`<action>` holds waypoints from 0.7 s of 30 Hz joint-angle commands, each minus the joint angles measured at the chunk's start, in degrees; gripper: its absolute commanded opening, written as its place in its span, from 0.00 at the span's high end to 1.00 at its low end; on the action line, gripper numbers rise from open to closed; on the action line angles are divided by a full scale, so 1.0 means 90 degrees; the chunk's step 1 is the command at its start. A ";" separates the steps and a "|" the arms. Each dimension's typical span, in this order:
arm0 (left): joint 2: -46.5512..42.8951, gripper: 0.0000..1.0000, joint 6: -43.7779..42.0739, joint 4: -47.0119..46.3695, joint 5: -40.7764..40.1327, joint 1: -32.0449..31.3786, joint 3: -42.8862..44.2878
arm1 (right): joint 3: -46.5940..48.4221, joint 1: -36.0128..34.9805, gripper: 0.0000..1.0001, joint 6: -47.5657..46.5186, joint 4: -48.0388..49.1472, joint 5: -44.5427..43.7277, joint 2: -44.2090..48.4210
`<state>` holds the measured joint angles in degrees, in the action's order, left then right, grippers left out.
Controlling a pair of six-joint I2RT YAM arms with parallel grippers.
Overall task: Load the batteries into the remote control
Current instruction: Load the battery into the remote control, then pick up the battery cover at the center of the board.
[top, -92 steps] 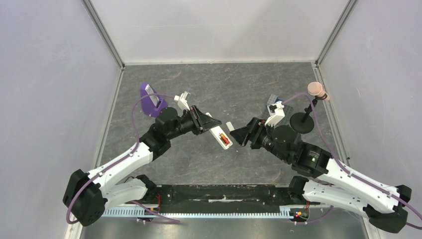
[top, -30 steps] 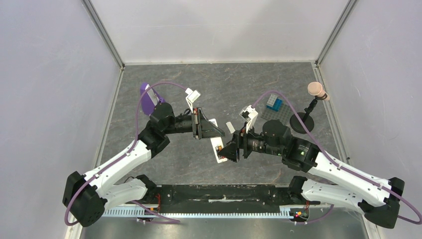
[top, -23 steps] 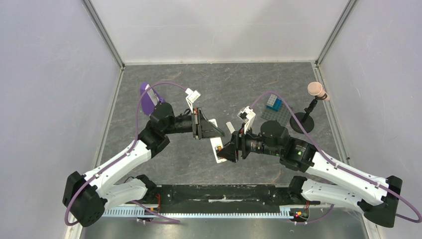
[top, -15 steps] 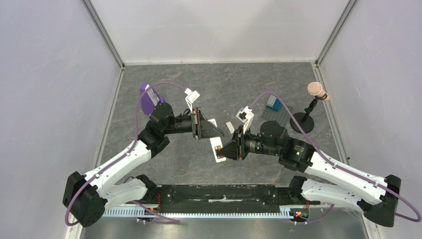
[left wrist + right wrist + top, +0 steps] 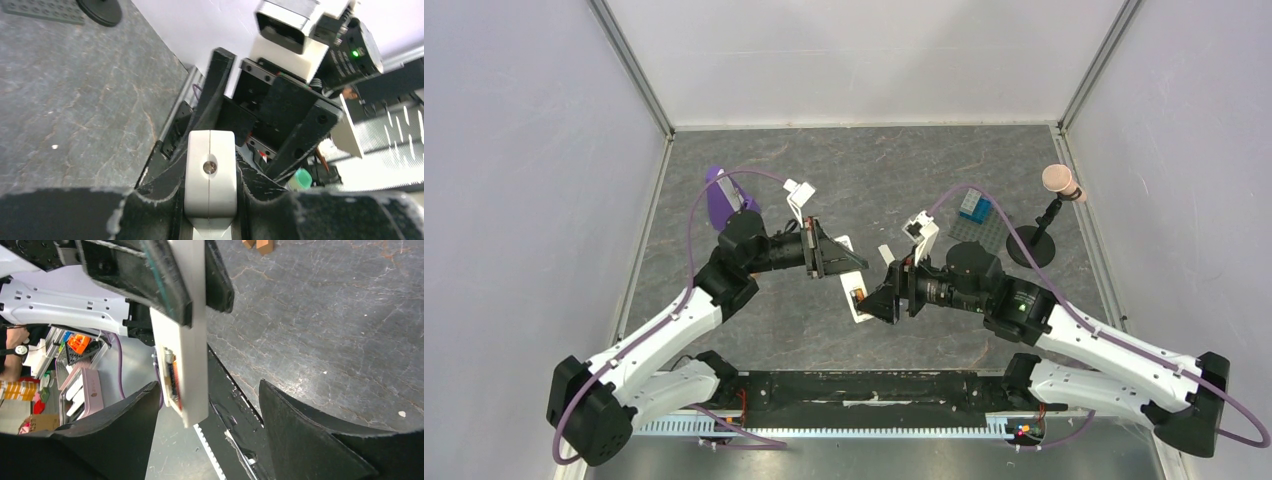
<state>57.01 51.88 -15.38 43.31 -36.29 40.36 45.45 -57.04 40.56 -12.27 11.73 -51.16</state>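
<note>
Grey table (image 5: 904,170) lies below the left end effector (image 5: 842,262), which holds the remote control (image 5: 856,300) up. The right end effector (image 5: 209,385) has just opened wide around its end. Both batteries (image 5: 171,374) sit in the slot, so loading looks nearly done.

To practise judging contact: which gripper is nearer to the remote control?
Left. The left gripper is shut on the remote control, clamping its far end. The right gripper hangs open around the free end, not gripping it.
</note>
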 commanded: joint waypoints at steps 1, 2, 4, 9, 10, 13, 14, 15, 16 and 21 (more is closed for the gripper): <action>-0.0310 0.98 -0.0188 0.0412 -0.0782 0.0229 -0.0203 | 0.0071 0.0086 0.25 0.0005 0.0090 -0.0350 0.0248; -0.0387 0.98 -0.0179 0.0497 -0.0933 0.0298 -0.0277 | 0.0063 0.0097 0.25 -0.0014 0.0084 -0.0427 0.0277; -0.0553 0.98 -0.0152 0.0709 -0.1354 0.0437 -0.0472 | 0.0057 0.0149 0.25 -0.0094 0.0044 -0.0636 0.0321; -0.0859 0.98 -0.0188 0.1320 -0.2244 0.0732 -0.0881 | 0.0343 0.0311 0.25 -0.0559 -0.0702 -0.1883 -0.0226; -0.0909 0.98 -0.0164 0.1337 -0.2379 0.0767 -0.0991 | 0.0422 0.0329 0.26 -0.0653 -0.0946 -0.2309 -0.0447; -0.1069 0.98 -0.0076 0.1273 -0.2726 0.0781 -0.1339 | 0.0581 0.0525 0.26 -0.1025 -0.1235 -0.2984 -0.1124; -0.1113 0.98 -0.0048 0.1197 -0.2769 0.0788 -0.1453 | 0.0606 0.0627 0.26 -0.1156 -0.1227 -0.3085 -0.1416; -0.1152 0.98 -0.0033 0.1107 -0.2761 0.0799 -0.1548 | 0.0639 0.0718 0.26 -0.1287 -0.1187 -0.3169 -0.1647; -0.1194 0.98 -0.0029 0.1039 -0.2771 0.0799 -0.1629 | 0.0706 0.0808 0.26 -0.1447 -0.1150 -0.3226 -0.1954; -0.1257 0.98 -0.0269 0.1256 -0.2850 0.0907 -0.1637 | 0.1103 0.1219 0.31 -0.2265 -0.0864 -0.3093 -0.3415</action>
<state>47.18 51.68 -2.68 19.92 -29.15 24.88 50.46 -48.38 28.14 -21.50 -13.54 -74.81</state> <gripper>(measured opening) 0.314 0.719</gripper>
